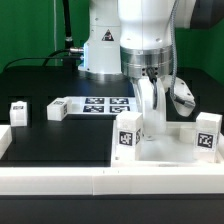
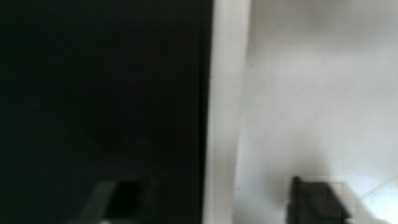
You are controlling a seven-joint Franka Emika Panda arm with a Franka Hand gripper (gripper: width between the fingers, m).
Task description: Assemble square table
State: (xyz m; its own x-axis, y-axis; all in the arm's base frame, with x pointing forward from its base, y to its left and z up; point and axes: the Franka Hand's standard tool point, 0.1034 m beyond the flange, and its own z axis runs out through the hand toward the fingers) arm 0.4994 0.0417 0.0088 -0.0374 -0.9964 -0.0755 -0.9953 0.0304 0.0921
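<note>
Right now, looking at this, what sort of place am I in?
Probably a robotics lab bench: a robot arm over a black table, a marker board, and a tagged white leg.

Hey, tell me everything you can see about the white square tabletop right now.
The tabletop is a white, plastic-looking square tray with a raised rim, lying flat on the black table at the exterior view's right, just behind the long white rail. Two tagged white leg blocks stand upright at opposite sides of it. The gripper straddles the rim on that view's far side, one finger outside, one inside, not visibly touching it.
</note>
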